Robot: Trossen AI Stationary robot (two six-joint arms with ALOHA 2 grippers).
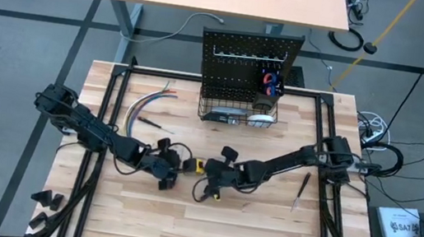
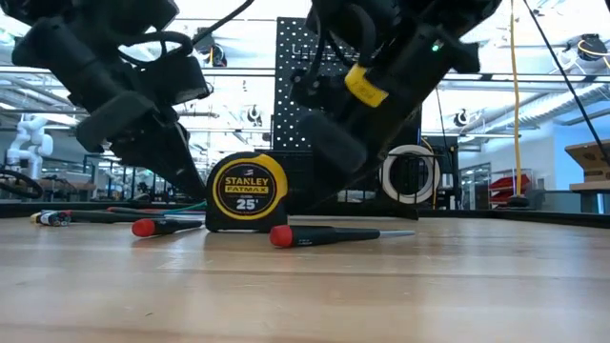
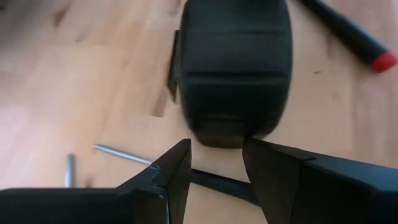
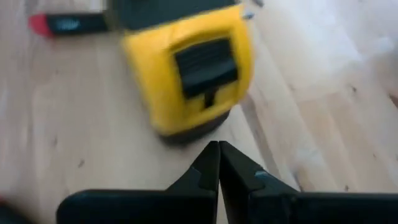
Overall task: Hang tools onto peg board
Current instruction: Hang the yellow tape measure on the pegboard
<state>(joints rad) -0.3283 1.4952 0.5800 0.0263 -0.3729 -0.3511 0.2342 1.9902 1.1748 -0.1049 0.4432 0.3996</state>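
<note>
Tabletop (image 1: 263, 225) holds tape measure (image 2: 247, 191) and screwdrivers (image 2: 329, 233) unhung; left gripper (image 3: 214, 165) half-open, right gripper (image 4: 217, 158) closed empty, pegboard (image 1: 249, 61) part-filled.

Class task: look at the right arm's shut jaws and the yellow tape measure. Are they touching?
Apart. The right wrist view shows bare wood between the right gripper, its jaws shut, and the tape measure.

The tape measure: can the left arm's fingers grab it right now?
Probably yes. The left fingers are open and pointing at the tape measure, with a screwdriver on the table between them. The right fingers are shut and sit close on its other side, so they might get bumped.
</note>
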